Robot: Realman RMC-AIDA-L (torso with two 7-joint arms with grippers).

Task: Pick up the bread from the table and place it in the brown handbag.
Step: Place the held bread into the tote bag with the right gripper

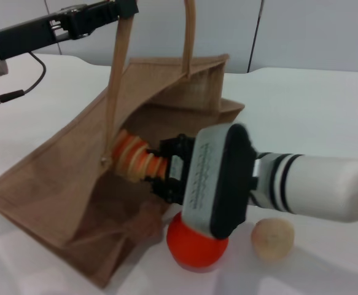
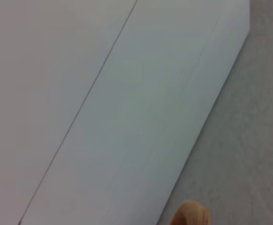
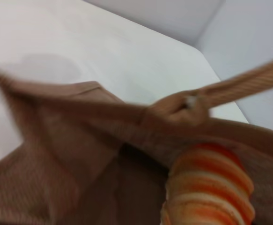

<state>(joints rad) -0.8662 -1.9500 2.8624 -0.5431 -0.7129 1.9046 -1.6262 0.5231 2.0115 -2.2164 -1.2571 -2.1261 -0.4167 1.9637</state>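
Right pincer [image 1: 157, 169] clenching the bread [image 1: 134, 158] and pushing it into the brown handbag [image 1: 62, 184] mouth, left pincer [image 1: 122, 7] pinching a handle [image 1: 116, 74] aloft, red ball [image 1: 194, 244] and beige ball [image 1: 272, 238] crowding the worktop [image 1: 314, 110] beside the opening.

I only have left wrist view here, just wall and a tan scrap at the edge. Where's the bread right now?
Observer: The bread is in the right gripper, at the mouth of the brown handbag, partly inside.
Operator: Is the bag held open?
Observer: Yes, the left gripper holds one handle up high, so the bag gapes toward the right arm.
Operator: Anything else near the bag?
Observer: A red-orange ball sits on the table by the bag's opening, under the right wrist, with a beige ball beside it.
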